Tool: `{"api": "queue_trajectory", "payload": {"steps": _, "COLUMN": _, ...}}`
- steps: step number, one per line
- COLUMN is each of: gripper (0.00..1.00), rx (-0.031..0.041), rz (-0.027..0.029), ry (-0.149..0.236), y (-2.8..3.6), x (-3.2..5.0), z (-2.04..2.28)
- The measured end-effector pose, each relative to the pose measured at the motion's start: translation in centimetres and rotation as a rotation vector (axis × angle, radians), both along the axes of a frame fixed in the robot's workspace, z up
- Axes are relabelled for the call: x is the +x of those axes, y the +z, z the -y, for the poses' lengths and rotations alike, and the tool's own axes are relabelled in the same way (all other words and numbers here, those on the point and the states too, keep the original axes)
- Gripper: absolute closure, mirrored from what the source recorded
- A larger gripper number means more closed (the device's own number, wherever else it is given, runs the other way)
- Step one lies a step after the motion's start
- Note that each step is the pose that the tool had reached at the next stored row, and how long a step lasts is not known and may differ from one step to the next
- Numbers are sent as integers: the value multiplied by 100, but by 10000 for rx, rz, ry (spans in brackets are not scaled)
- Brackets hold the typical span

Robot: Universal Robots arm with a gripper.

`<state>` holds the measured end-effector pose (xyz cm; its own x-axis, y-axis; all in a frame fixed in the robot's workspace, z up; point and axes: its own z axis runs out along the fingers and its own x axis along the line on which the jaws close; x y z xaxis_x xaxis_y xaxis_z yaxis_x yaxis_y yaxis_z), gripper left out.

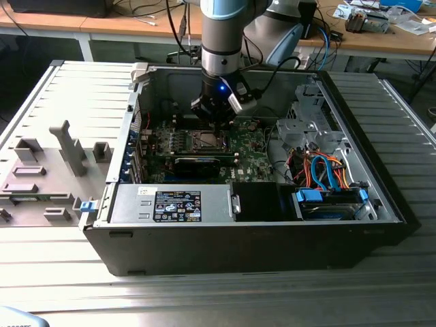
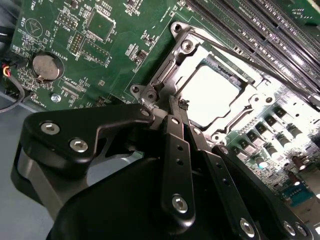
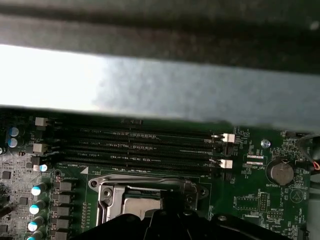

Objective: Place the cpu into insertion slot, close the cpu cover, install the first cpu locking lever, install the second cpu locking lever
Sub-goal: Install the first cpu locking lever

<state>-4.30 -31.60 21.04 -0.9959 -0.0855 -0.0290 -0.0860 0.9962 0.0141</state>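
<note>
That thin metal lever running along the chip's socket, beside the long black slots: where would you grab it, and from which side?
Probably on its straight rod, pinched across from directly above. The locking lever is a thin wire standing raised along the cpu cover, and the memory slots crowd its other side, so only the top looks open.

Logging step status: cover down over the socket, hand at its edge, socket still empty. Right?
Not empty. The second wrist view shows the cpu seated under the cpu cover, its pale top visible through the cover's window. The rest holds: cover down, hand at its edge.
</note>
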Motion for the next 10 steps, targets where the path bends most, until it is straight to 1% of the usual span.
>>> {"api": "queue_trajectory", "payload": {"steps": 8, "gripper": 89, "rx": 1, "rz": 1, "ry": 2, "y": 51, "x": 1, "z": 1}}
{"api": "queue_trajectory", "payload": {"steps": 10, "gripper": 89, "rx": 1, "rz": 1, "ry": 2, "y": 72, "x": 1, "z": 1}}
